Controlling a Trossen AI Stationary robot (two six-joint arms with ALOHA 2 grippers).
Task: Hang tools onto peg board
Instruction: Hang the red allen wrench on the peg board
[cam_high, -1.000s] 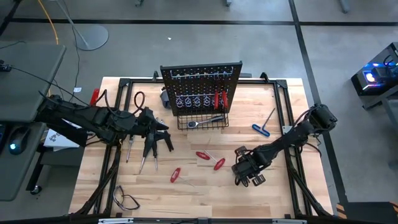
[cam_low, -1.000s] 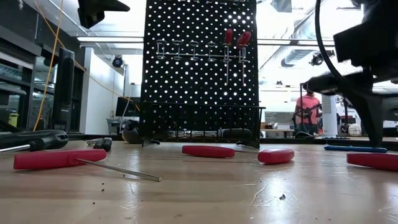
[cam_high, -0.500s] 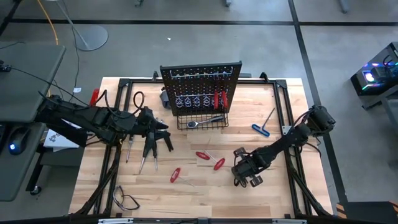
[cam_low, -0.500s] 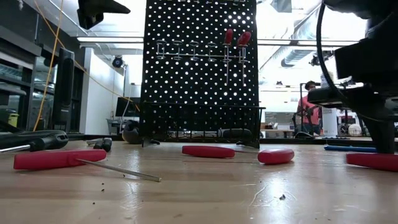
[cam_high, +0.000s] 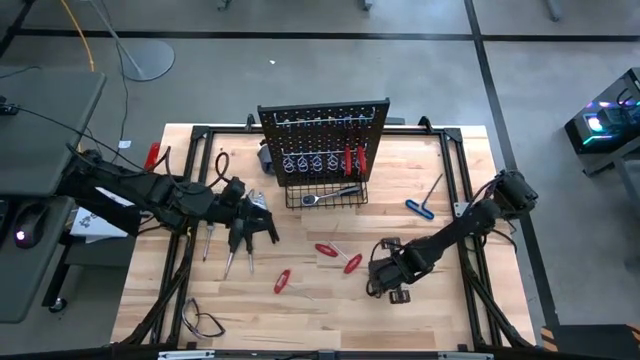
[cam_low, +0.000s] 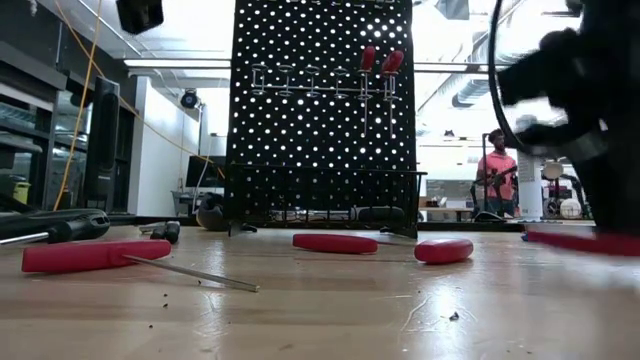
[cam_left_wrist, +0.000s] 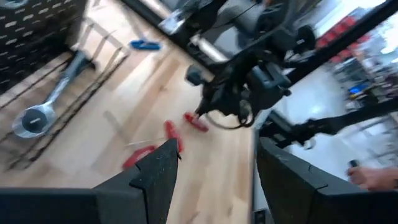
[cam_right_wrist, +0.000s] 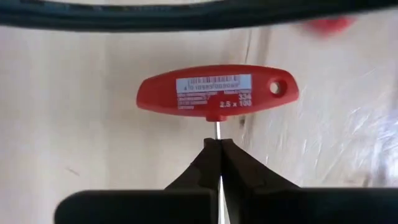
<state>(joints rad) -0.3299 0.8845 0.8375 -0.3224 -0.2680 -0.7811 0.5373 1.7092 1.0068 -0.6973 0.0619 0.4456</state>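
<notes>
The right hand pinches the thin shaft of a red T-handled key. Two red tools lie just left; the left hand waits wide near the peg board.

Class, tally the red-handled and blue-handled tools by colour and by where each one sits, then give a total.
Red-handled tools hung on the peg board: 2
Red-handled tools loose on the table: 3
Red-handled tool in the right claw: 1
Blue-handled tool on the table: 1
Total: 7
</notes>
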